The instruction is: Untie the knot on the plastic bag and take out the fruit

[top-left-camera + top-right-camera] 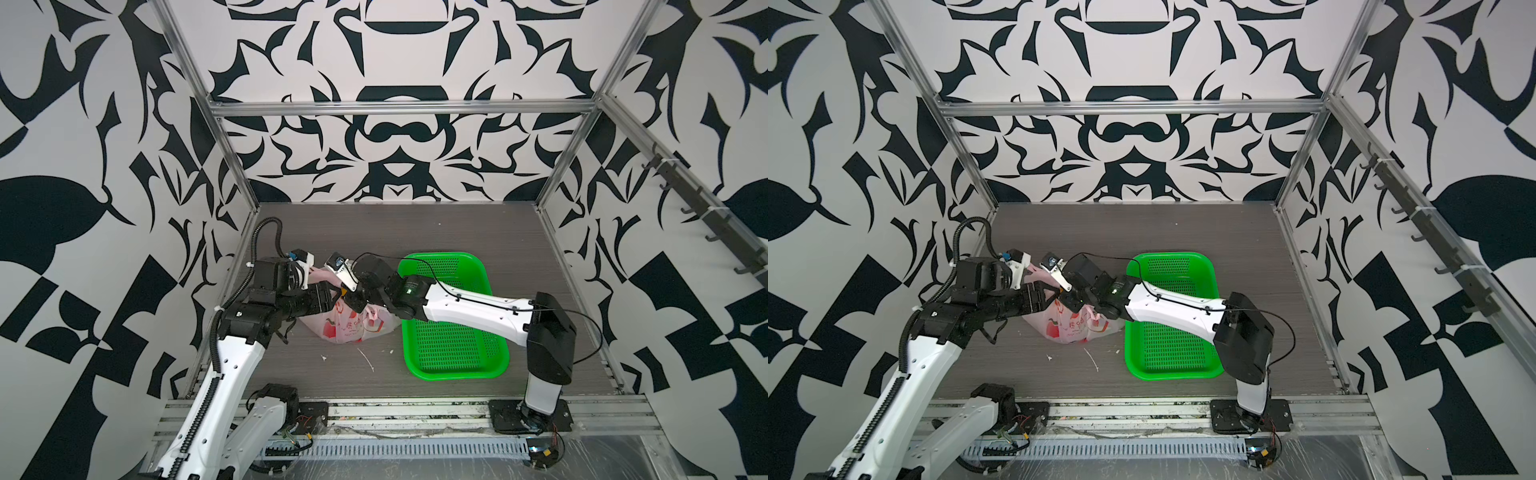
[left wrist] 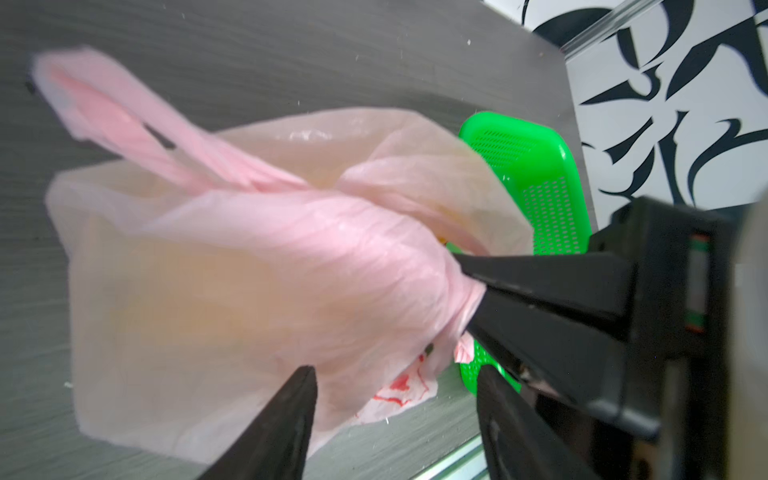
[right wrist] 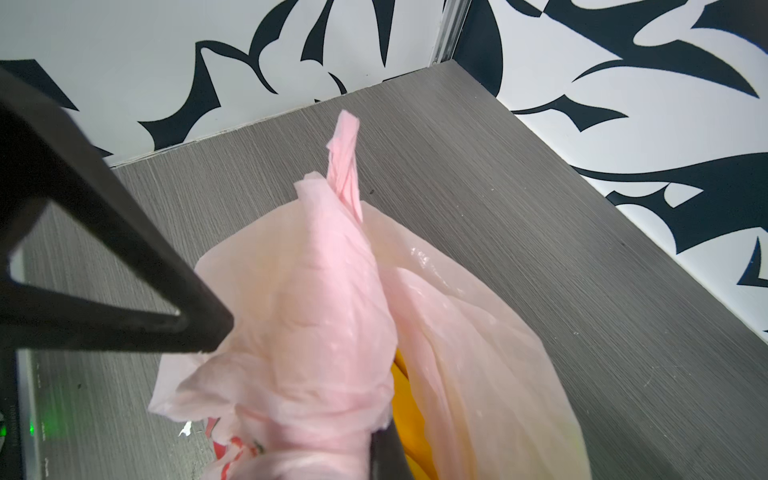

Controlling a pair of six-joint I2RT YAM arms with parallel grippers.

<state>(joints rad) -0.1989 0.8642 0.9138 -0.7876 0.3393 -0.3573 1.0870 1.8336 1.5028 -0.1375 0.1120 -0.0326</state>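
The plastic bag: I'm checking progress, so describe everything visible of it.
The plastic bag is thin, translucent pale pink film with red prints, crumpled, sitting on the grey table beside the green basket. Its top is bunched and twisted; the right end effector is shut on it. Yellow fruit shows inside. The open left end effector hovers close.

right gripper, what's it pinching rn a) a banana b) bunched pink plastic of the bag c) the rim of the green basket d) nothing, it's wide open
b: in the left wrist view the right gripper is clamped shut on a bunched twist of the pink bag.
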